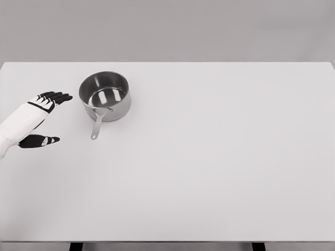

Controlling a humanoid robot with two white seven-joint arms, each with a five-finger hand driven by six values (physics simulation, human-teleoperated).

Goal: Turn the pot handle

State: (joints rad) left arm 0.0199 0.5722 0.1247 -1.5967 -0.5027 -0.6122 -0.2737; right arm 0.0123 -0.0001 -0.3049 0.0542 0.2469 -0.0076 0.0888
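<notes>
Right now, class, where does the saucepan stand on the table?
In the head view, the saucepan stands upright at the white table's far left, just right of the open left hand, untouched.

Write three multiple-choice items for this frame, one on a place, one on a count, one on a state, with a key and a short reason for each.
1. Where on the table does the pot stand?
A. Far left part
B. Near right corner
C. Dead centre

2. How many robot hands show?
A. None
B. One
C. Two

3. What is the left hand doing?
A. Gripping the pot handle
B. Open, beside the pot, touching nothing
C. Pressing down inside the pot

Key:
1 A: the pot sits toward the far edge, well left of the middle.
2 B: only the left hand comes in from the left edge; no right arm is in view.
3 B: its fingers are spread and the thumb is apart, with bare table between the hand and the pot handle, which points toward the near edge.
</notes>
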